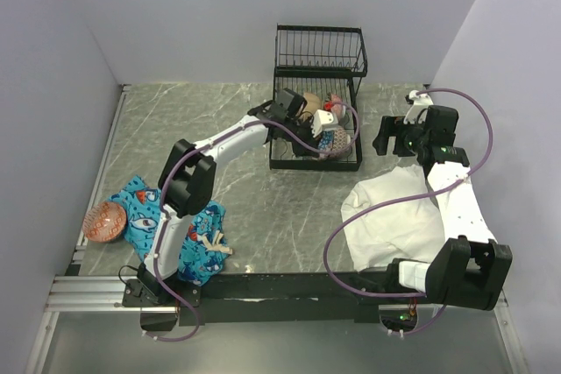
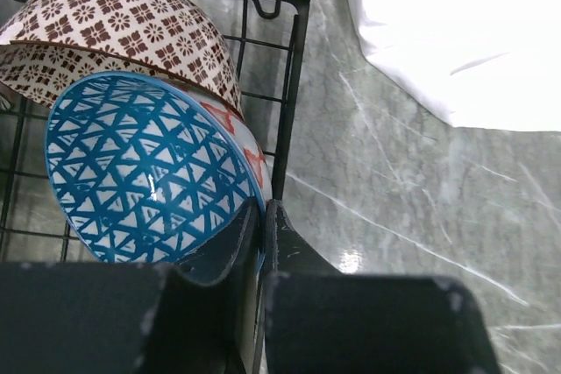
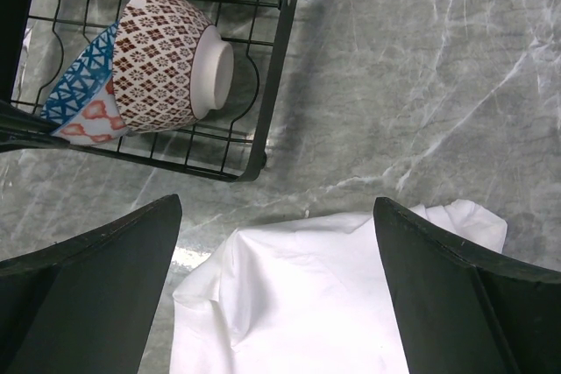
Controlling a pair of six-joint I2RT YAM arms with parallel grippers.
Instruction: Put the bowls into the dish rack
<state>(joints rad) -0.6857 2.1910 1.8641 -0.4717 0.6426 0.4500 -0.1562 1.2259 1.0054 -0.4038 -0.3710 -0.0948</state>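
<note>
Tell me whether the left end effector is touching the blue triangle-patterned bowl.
Touching. The left wrist view shows the left end effector shut on the rim of the blue bowl, with one finger on each side of it.

My top camera looks down from above and behind me over the whole worktop [image 1: 219, 120] to the dish rack [image 1: 321, 50]. My left wrist camera sits tight against the blue-patterned bowl [image 2: 140, 172] at my left tool [image 2: 263, 216]. My right wrist camera looks down from higher, sharing that bowl, the rack's edge and the white cloth [image 3: 298, 304].
</note>
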